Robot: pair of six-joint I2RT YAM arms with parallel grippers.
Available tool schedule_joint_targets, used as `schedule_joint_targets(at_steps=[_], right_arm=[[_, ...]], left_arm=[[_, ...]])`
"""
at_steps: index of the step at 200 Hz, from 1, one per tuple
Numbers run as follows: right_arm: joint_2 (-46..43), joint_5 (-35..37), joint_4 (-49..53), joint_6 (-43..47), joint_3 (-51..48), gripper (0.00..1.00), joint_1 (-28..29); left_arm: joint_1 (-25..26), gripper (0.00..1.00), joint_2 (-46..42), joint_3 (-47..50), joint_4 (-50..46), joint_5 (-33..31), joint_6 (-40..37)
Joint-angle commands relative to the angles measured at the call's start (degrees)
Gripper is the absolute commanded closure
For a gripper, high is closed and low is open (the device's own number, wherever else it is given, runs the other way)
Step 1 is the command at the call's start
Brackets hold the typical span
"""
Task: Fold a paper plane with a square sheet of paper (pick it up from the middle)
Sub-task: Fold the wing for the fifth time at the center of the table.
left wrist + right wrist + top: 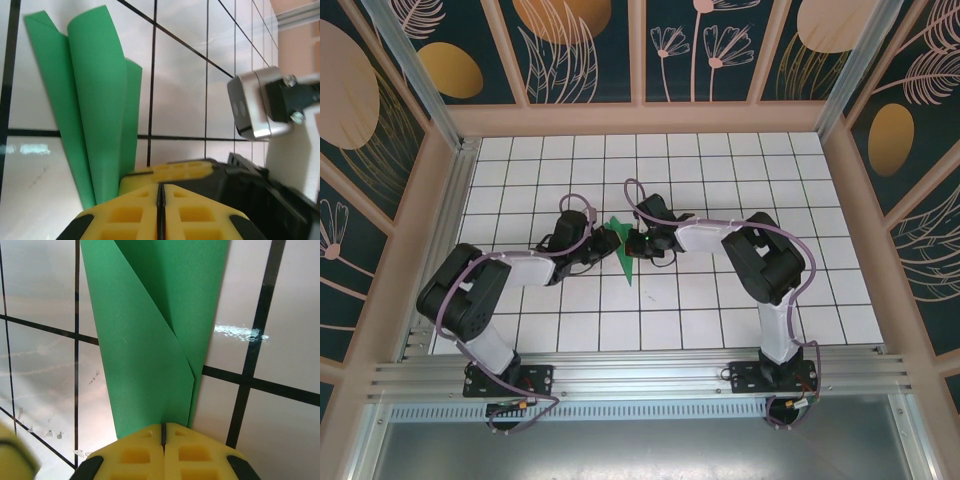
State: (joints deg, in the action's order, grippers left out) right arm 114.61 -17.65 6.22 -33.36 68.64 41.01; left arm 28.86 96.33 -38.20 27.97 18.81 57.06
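The green sheet of paper (624,252) lies folded into a slim pointed strip on the white tiles, its tip toward the near side. Both grippers meet over its far end. My left gripper (604,243) comes from the left and my right gripper (638,243) from the right. In the left wrist view the paper (95,100) has loose flaps curling upward, and the left gripper (161,192) is slightly open beside it with nothing in its gap. In the right wrist view the shut right gripper (163,429) sits on the end of the layered paper (150,340), which runs under its tips.
The right arm's yellow finger (170,171) and black body lie just past my left fingertips, with a silver camera housing (255,107) to the right. Wooden walls (640,118) and aluminium posts ring the gridded table (740,320).
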Motion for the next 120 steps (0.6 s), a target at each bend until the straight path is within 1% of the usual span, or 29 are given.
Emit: schedule_joint_targets(at_steps=[1, 14, 41, 54, 95, 120], right_arm=[[2.88, 0.00, 2.39, 1.26, -1.26, 0.97, -0.50], [2.84, -0.81, 1.61, 1.75, -1.57, 0.96, -0.50], [3.55, -2.21, 0.64, 2.85, -1.66, 0.90, -0.59], [4.12, -2.07, 0.81, 3.25, -1.34, 0.89, -0.59], [5.52, -0.70, 1.55, 4.75, -0.97, 0.86, -0.59], [5.90, 1.03, 2.57, 5.31, -0.71, 0.83, -0.50]], left_arm=[[-0.39, 0.86, 3.06, -3.19, -2.56, -3.18, -1.12], [-0.64, 0.86, 4.22, -4.59, -3.47, -4.67, -0.71], [-0.92, 0.85, 6.45, -7.42, -3.76, -5.06, -0.46], [-1.26, 0.85, 7.38, -8.50, -4.80, -5.89, -0.13], [-1.79, 0.84, 10.23, -11.34, -4.22, -3.38, 0.12], [-1.88, 0.83, 12.37, -14.10, -7.12, -2.61, -0.87]])
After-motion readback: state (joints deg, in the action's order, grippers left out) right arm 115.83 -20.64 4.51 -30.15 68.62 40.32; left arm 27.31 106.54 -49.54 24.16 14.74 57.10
